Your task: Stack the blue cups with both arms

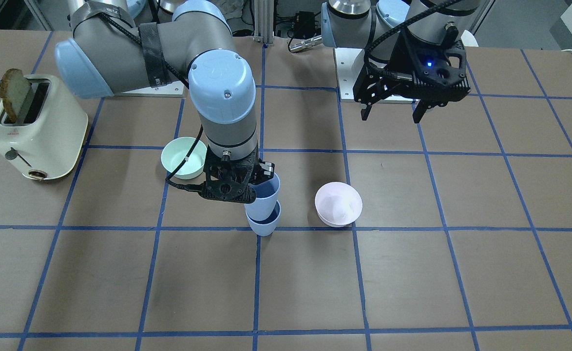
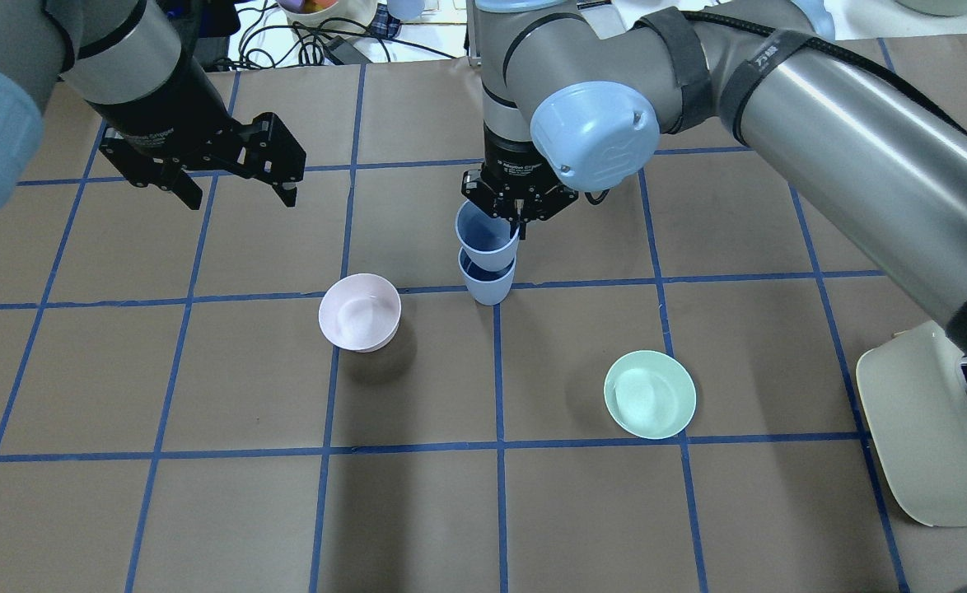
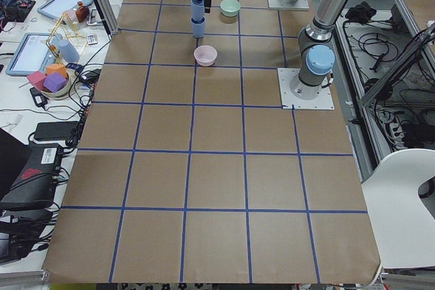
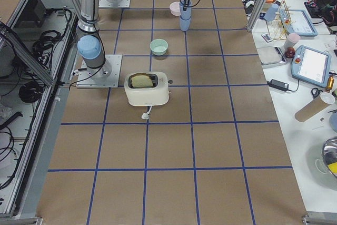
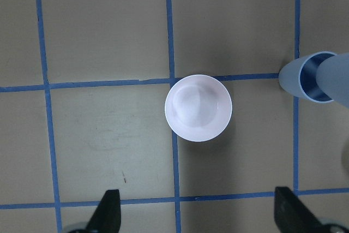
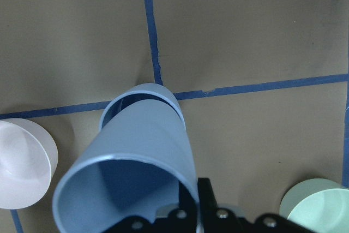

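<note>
- Currently your right gripper (image 2: 515, 216) pinches the rim of the upper blue cup (image 2: 488, 239). Its base sits inside the lower blue cup (image 2: 488, 287), which stands on the desk (image 2: 615, 511) between the two bowls; you cannot tell how deep it sits.
- If you release while it is off-centre or only part-way in, it can settle crooked or tip the pair over.
- Because the grip is on the rim, lifting before the jaws part fully can drag the upper cup back out, or lift both cups if they have wedged.
- Pressing down too hard can jam them or skid the lower cup, which nothing steadies.
- Your left gripper (image 2: 240, 198) hangs spread and empty, well apart from the stack and near the pink bowl (image 2: 360, 311); a low sweep could knock that bowl.
</note>
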Motion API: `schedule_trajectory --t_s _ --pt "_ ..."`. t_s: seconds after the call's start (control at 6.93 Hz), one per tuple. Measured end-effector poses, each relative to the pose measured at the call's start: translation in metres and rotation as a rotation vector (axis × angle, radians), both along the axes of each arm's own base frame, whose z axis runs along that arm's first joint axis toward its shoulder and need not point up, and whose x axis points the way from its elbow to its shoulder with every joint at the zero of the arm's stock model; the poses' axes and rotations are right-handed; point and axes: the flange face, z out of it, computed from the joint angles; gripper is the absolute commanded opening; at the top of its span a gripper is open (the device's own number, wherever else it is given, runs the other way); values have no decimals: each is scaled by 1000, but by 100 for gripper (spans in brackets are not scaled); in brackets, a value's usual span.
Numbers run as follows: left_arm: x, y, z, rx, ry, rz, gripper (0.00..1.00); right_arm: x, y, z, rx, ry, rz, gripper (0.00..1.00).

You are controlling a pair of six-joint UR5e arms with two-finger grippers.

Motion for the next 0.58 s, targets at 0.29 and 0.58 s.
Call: schedule_trajectory --t_s 0.29,0.58 --pt "0 0 -1 1 0 0 100 4 -2 -13 18 0 4 10" --pt "0 0 -1 1 0 0 100 7 -5 -19 27 -16 4 80"
